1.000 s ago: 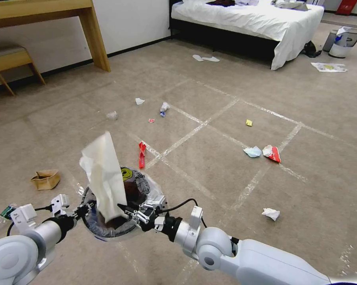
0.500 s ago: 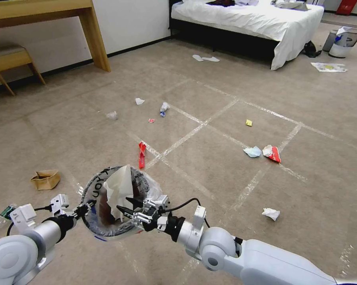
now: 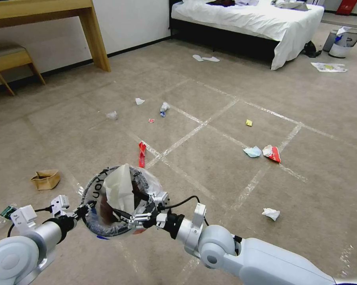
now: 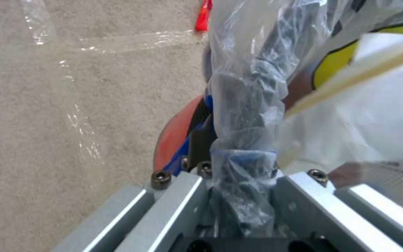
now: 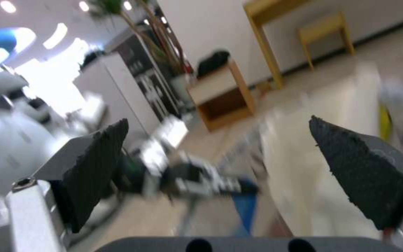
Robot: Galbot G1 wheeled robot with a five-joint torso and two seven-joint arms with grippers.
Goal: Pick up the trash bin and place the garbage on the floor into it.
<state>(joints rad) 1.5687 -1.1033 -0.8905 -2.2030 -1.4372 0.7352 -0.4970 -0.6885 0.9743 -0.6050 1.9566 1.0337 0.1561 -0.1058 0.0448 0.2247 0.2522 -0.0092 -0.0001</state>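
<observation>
Above the taped floor (image 3: pixel 210 166), we held the trash bin (image 3: pixel 103 229) off the carpet, our left tool (image 3: pixel 83 208) clamped on its black rim and crinkled clear liner (image 4: pixel 243 115), as the left wrist view showed. Our right tool (image 3: pixel 136 213) sat at the bin's mouth with its pads (image 5: pixel 351 164) spread wide and nothing between them. A large white tissue (image 3: pixel 119 190) stood in the bin, its top poking above the rim. By our reckoning, the pickup was done and one piece was in, but most of the garbage lay scattered: a brown paper bag (image 3: pixel 46 179), a long red wrapper (image 3: pixel 142 154), a light-blue mask (image 3: pixel 252 151) just beside a red-and-white wrapper (image 3: pixel 272 152), a crumpled tissue (image 3: pixel 271 213) to our right, and smaller scraps farther off toward the bed (image 3: pixel 249 19).
</observation>
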